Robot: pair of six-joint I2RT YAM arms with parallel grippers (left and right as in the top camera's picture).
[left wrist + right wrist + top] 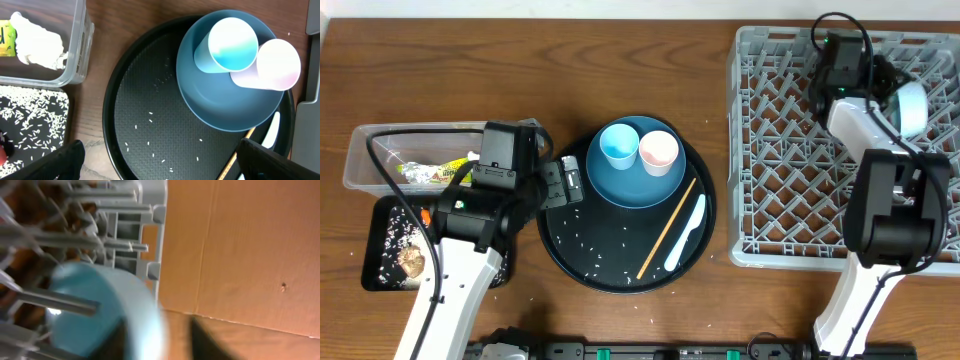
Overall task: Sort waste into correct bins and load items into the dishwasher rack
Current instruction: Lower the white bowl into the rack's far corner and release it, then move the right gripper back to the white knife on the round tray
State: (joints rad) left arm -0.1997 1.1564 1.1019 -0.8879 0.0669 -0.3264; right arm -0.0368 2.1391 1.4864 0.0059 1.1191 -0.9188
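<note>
Item: pale bowl (911,107), tilted among pegs at the right edge of the dishwasher rack (770,150). Likely light, rigid, slick; take by the rim. Right gripper (890,90) adjacent, partly spread. Left gripper (162,162) spread wide, empty.

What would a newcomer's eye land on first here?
First, the round black tray at table centre: a dark-blue plate on it carries a light-blue cup and a pink cup side by side. Next, the big grey dishwasher rack on the right, almost bare except for a pale round dish among the pegs near its far right corner.
</note>
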